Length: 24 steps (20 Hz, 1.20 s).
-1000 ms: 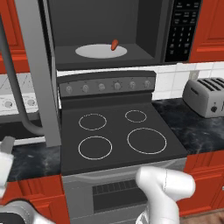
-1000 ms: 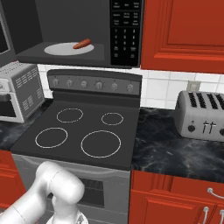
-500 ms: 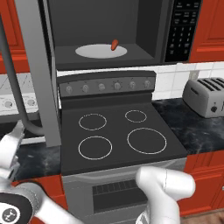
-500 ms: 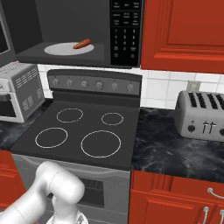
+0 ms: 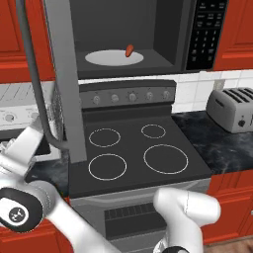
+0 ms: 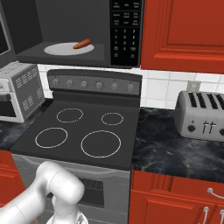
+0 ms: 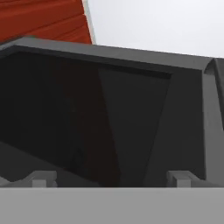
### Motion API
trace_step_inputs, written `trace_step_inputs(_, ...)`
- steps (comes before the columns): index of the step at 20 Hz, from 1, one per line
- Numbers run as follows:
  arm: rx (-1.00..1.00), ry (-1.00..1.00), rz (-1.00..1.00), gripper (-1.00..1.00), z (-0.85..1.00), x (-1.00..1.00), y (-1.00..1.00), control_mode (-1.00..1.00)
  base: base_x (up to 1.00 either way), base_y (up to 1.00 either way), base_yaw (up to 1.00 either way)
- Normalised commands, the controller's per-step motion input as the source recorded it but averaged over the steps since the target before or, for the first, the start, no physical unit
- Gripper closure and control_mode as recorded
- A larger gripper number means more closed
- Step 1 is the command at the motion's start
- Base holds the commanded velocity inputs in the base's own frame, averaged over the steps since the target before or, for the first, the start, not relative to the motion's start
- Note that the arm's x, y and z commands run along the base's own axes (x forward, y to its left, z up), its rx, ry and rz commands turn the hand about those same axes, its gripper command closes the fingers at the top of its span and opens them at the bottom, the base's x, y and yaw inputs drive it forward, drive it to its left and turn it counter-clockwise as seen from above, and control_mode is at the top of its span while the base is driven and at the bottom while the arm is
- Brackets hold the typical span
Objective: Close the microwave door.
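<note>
The microwave door [image 5: 62, 74] stands swung wide open, edge-on toward me, a tall grey panel left of the cavity. Its long curved dark handle [image 5: 33, 74] runs down the outer side and bends in at the bottom. A sliver of the door [image 6: 3, 41] also shows at the far left in the right base view. My gripper [image 5: 35, 123] is at the lower left, just beside the handle's lower end, fingers pointing up. In the hand view the gripper [image 7: 111, 178] is open with nothing between its tips, and the door's dark, grey-framed face [image 7: 131, 113] looms close ahead.
Inside the microwave a white plate [image 5: 113, 57] carries a small orange-red item [image 5: 129, 50]. Below is the black stove [image 5: 133, 153]. A silver toaster [image 6: 203, 114] stands on the right counter, a small white appliance [image 6: 17, 92] on the left. Red cabinets [image 6: 183, 33] flank the microwave.
My hand has risen from the lower left edge and moved right, closer to the bottom of the door handle. The door has swung slightly toward closing.
</note>
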Motion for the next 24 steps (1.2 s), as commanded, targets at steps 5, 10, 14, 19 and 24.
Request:
trace_step_inputs(5, 0.17, 0.03, 0.0, -1.0, 0.25, 0.11, -0.87, -1.0, 0.0, 0.0, 0.0)
trace_step_inputs(10, 0.24, 0.13, 0.03, -1.0, 0.0, 0.33, -0.93, -1.0, 0.0, 0.0, 0.0)
trace_step_inputs(14, 0.22, 0.12, 0.05, -1.0, 0.05, 0.41, -0.69, -1.0, 0.0, 0.0, 0.0)
trace_step_inputs(19, 0.12, 0.13, 0.04, -1.0, 0.14, 0.48, -0.51, -1.0, 0.0, 0.0, 0.0)
trace_step_inputs(24, 0.06, 0.15, 0.05, -1.0, 0.12, 0.62, -0.43, -1.0, 0.0, 0.0, 0.0)
